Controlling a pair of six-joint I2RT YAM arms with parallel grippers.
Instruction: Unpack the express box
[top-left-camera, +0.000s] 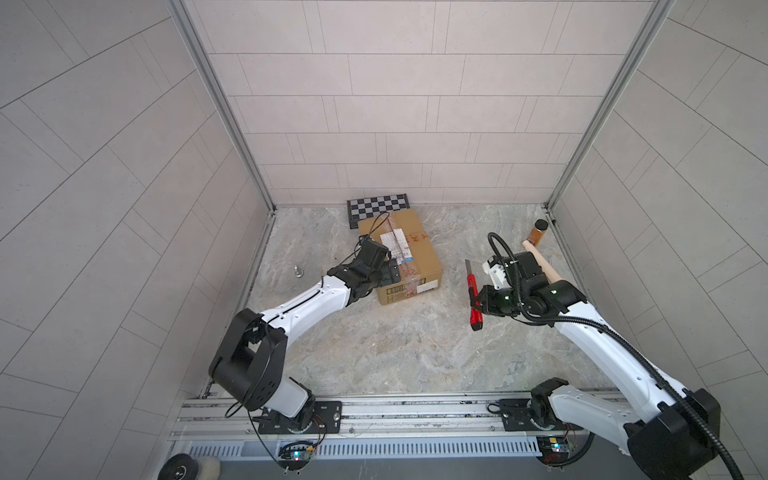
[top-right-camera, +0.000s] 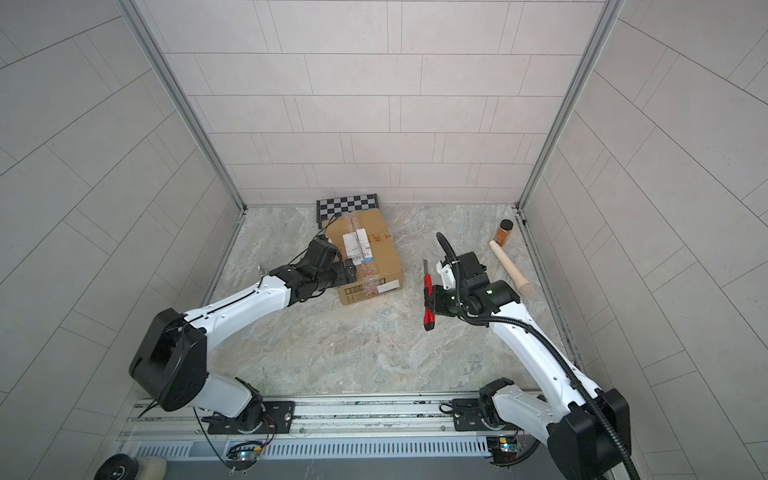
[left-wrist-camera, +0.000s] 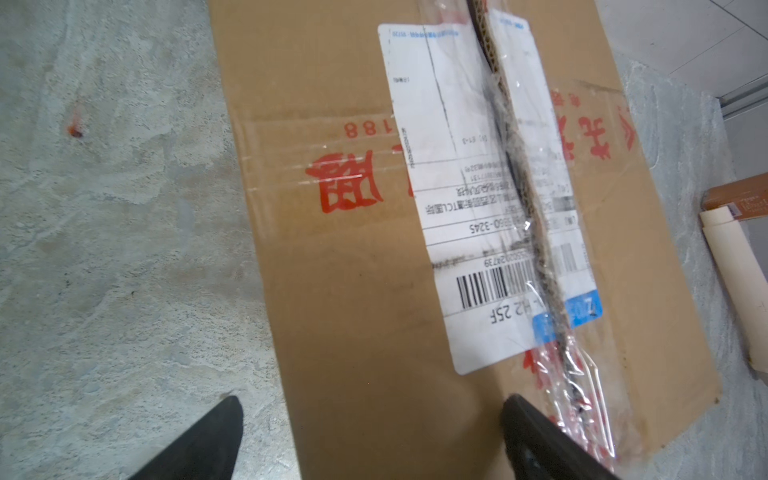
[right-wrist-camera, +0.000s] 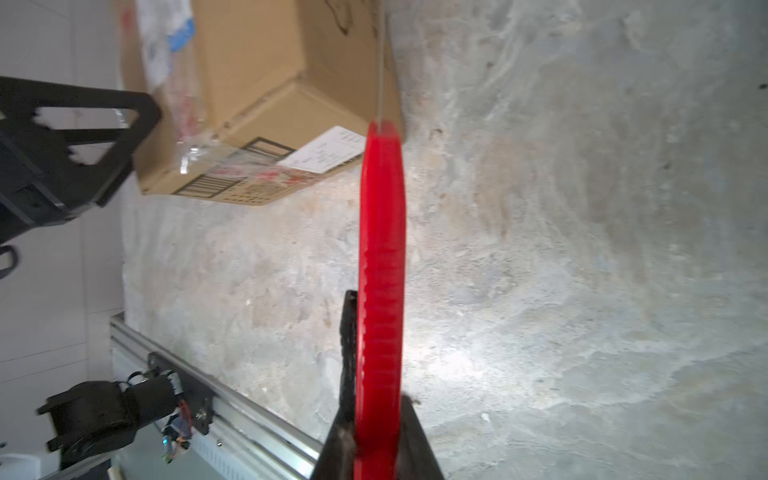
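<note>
Right wrist view: the right claw (right-wrist-camera: 378, 365) is pressed together on the handle of a red utility knife (right-wrist-camera: 381, 249), whose thin blade (right-wrist-camera: 380, 62) is out and points towards the express box (right-wrist-camera: 257, 83). In a top view the knife hangs above the worktop (top-left-camera: 374, 353), apart from the box's right side.

The left claw (left-wrist-camera: 372, 401) is spread wide and holds nothing. One finger (left-wrist-camera: 536, 432) lies over the crumpled clear tape (left-wrist-camera: 582, 399) at the box's near end, the other beside the carton over bare worktop. The seam (left-wrist-camera: 523, 199) through the white label (left-wrist-camera: 449, 166) looks parted, with corrugated edge showing.

The box sits towards the back, left of centre, its far corner against a checkered board (top-left-camera: 378, 206).

Risks, as I judge them: the bare blade could catch cardboard or the left arm if the arms converge. The knife might twist in so narrow a pinch. Slick tape could let a finger slip off the flap, and a light carton may slide instead of opening.
</note>
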